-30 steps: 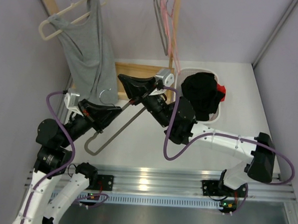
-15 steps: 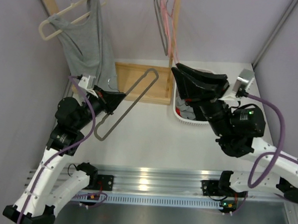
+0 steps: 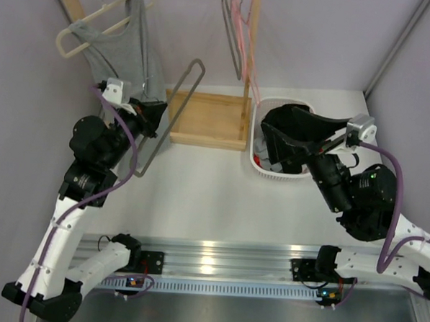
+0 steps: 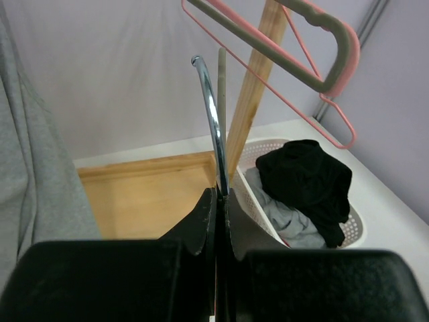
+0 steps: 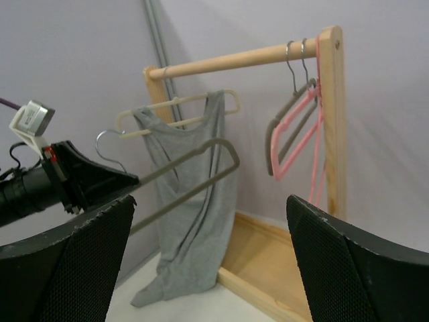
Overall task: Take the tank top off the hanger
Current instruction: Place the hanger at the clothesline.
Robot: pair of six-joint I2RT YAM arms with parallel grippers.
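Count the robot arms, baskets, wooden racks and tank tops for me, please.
Robot arms: 2
Baskets: 1
Wooden racks: 1
Tank tops: 1
Total: 5

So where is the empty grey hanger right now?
Left side of the top view: the left gripper holds the grey hanger beside the hanging tank top.

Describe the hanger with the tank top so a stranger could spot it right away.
Find the wooden rail across the back. At its left end in the overhead view hangs a cream hanger with a grey tank top on it. The hangers at the other end are bare, as is the grey hanger in the left gripper.
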